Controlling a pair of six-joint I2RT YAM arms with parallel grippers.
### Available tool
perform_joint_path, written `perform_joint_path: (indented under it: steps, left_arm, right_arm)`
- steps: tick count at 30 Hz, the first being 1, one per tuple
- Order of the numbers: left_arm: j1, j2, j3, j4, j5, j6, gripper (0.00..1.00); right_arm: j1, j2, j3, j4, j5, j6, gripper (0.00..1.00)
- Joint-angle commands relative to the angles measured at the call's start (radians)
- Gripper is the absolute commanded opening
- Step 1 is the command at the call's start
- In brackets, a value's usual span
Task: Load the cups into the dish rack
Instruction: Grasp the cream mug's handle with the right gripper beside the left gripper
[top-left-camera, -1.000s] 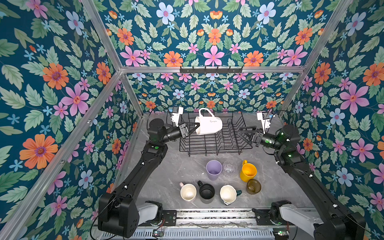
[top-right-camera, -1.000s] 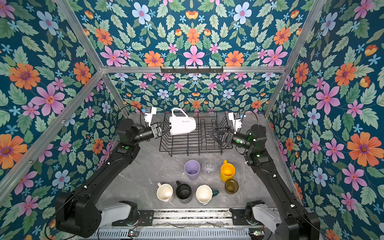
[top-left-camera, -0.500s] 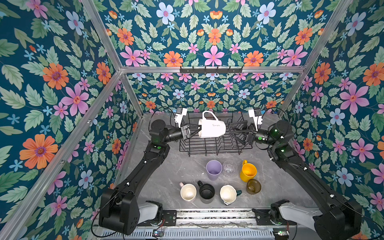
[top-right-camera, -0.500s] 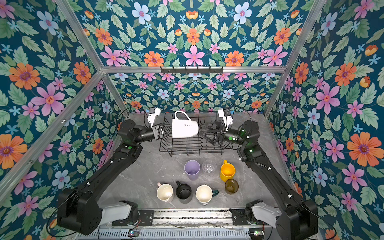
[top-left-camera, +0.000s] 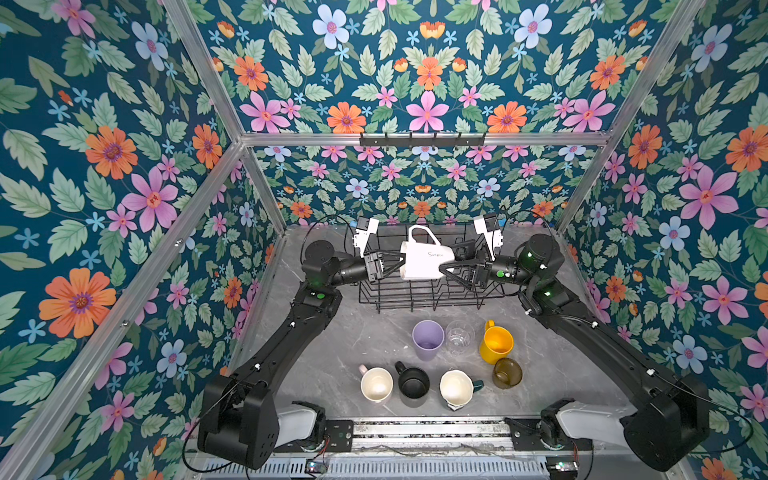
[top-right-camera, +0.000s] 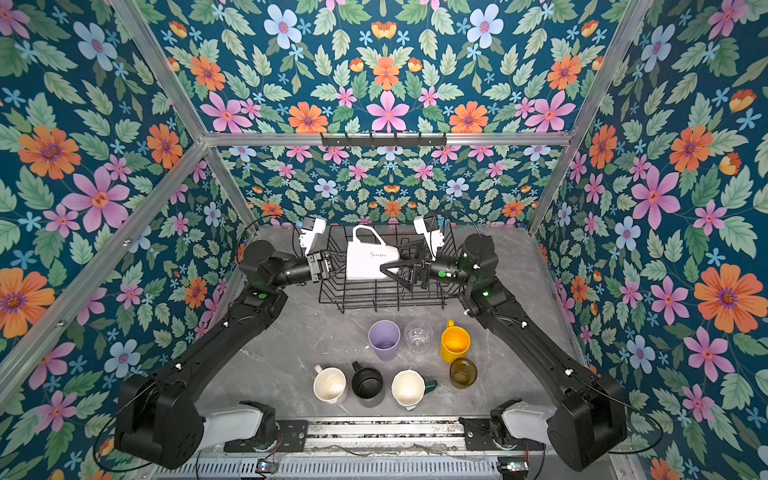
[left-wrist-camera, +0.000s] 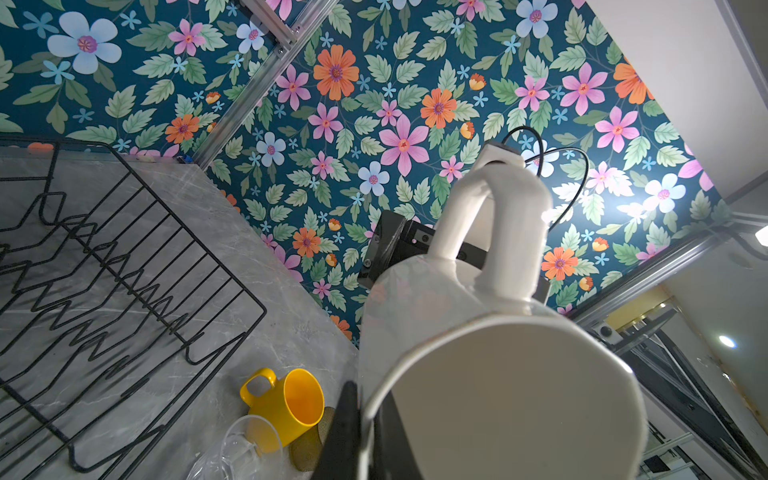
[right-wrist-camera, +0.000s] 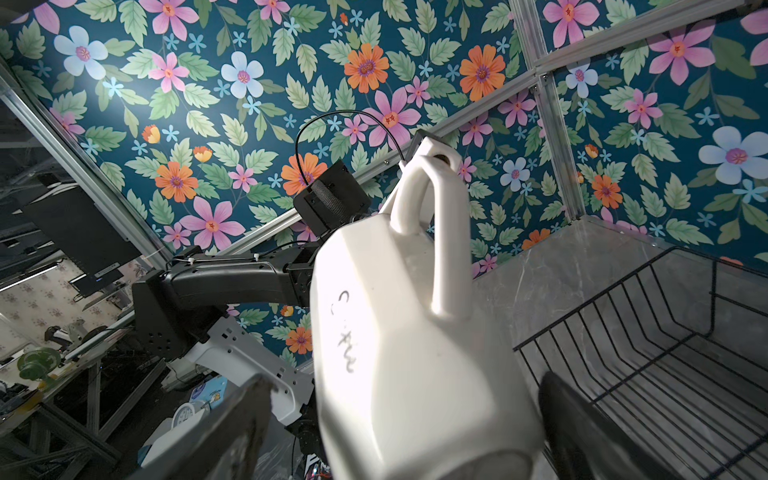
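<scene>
Lying on its side in the air, the white faceted ceramic mug (top-left-camera: 424, 262) hangs between the two sets of jaws, above the black wire dish rack (top-left-camera: 419, 296). Its long axis runs level from one gripper to the other. The open mouth faces the left gripper (top-left-camera: 395, 266) and the flat base faces the right gripper (top-left-camera: 451, 258). The handle loop sits on the upper side, away from the rack.

In the left wrist view the left gripper (left-wrist-camera: 365, 436) has its jaws pressed together on the mug's rim (left-wrist-camera: 478, 311). One dark finger (left-wrist-camera: 345, 432) lies outside the wall and the other sits inside the mouth.

The right gripper's jaws are spread wide, one finger on each side of the base end. In the right wrist view one finger (right-wrist-camera: 232, 428) shows a gap to the mug (right-wrist-camera: 407, 332). The other finger (right-wrist-camera: 582, 424) lies just beside the wall, and whether it touches cannot be told.

Well apart from both sets of jaws, on the near side of the rack, seven cups stand upright on the grey marbled tabletop (top-left-camera: 332, 353):
- lilac plastic tumbler (top-left-camera: 427, 338)
- clear glass (top-left-camera: 459, 336)
- yellow mug (top-left-camera: 496, 343)
- amber glass (top-left-camera: 507, 372)
- cream mug with a pale pink handle (top-left-camera: 376, 384)
- black mug (top-left-camera: 413, 382)
- dark green cream-lined mug (top-left-camera: 457, 386)
</scene>
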Motion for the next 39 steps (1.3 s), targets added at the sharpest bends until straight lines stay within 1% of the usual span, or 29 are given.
perform_joint_path:
  steps: [1,11,21,29,32,35,39]
  left_arm:
    - [-0.001,-0.002,0.009,0.074,0.004,-0.006,0.00]
    - [-0.003,0.004,0.019,0.076,0.016,-0.015,0.00]
    - [-0.005,0.005,0.013,0.075,0.018,-0.014,0.00]
    - [-0.004,0.002,0.013,0.076,0.018,-0.015,0.00]
    - [-0.005,0.002,0.016,0.078,0.018,-0.019,0.00]
    - [-0.005,0.005,0.018,0.081,0.019,-0.018,0.00]
    - [-0.005,0.014,0.018,0.085,0.021,-0.027,0.00]
  right_arm:
    - [0.017,0.019,0.015,0.026,0.013,-0.014,0.99]
    - [0.058,0.060,0.029,0.046,0.032,-0.016,0.98]
    - [0.069,0.096,0.052,0.090,0.029,0.019,0.98]
    - [0.082,0.110,0.058,0.087,0.028,0.021,0.94]
    - [0.084,0.111,0.058,0.085,0.026,0.021,0.91]
    - [0.085,0.113,0.060,0.080,0.022,0.021,0.84]
    - [0.086,0.113,0.059,0.066,0.019,0.016,0.66]
